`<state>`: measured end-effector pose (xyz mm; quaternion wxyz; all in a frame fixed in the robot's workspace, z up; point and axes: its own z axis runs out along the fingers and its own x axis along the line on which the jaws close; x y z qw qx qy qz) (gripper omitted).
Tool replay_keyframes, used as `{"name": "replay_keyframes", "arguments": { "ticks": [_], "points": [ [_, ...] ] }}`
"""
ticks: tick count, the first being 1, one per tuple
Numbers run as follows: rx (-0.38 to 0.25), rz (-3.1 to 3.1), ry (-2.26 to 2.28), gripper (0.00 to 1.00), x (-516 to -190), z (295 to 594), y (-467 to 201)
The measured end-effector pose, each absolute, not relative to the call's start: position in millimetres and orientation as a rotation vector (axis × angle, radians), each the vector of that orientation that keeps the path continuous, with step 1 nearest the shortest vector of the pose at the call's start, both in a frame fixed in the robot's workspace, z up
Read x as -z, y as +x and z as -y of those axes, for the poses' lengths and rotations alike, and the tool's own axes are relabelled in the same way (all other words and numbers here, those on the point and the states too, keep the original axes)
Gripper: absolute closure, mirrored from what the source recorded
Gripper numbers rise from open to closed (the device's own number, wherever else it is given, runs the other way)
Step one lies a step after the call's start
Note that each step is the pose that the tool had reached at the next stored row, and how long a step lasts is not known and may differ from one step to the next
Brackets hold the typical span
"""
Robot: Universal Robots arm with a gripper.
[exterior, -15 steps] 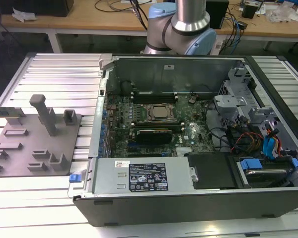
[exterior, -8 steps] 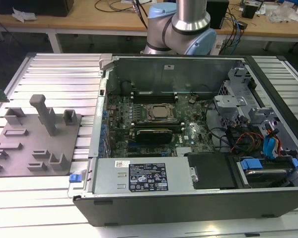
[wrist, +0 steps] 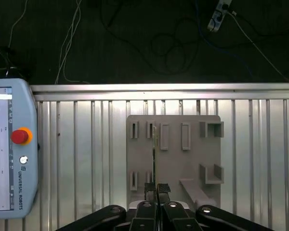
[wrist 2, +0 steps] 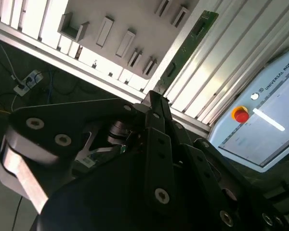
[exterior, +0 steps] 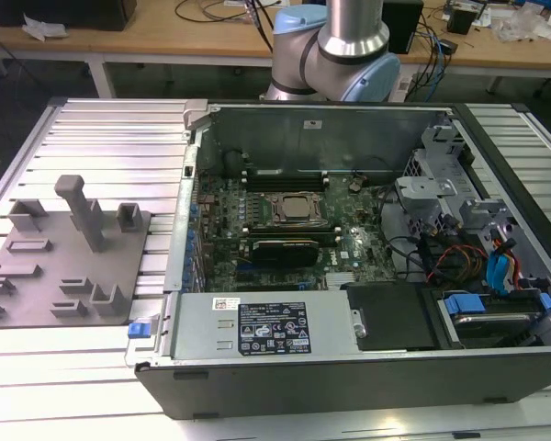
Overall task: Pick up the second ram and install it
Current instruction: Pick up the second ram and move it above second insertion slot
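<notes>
The second ram [wrist 2: 183, 50], a single green stick, likely light, stiff and fragile and best held by its edges clear of the chips [wrist 2: 169, 71], is clamped by one end in the closed gripper [wrist 2: 154, 98] over the one grey fixture plate [exterior: 119, 253], in the exterior view at nine o'clock from the one open computer case [exterior: 349, 386].

Exterior view: high, angled down on open computer case [exterior: 303, 129] and grey fixture plate [exterior: 50, 262]. First wrist view: straight down past gripper [wrist: 157, 187], plate well below. Second wrist view: oblique, close behind gripper. All share the plate; wrist views share teach pendant [wrist: 9, 159].
</notes>
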<state>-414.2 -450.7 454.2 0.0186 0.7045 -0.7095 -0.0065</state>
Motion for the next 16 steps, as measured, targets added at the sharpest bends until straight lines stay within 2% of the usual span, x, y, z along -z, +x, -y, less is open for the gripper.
{"name": "replay_keyframes", "arguments": {
  "ticks": [3,16],
  "points": [
    [0.02,2.203,2.187,0.91,-467,451,-414],
    [0.022,2.202,2.187,0.91,-467,451,-377]
  ]
}}
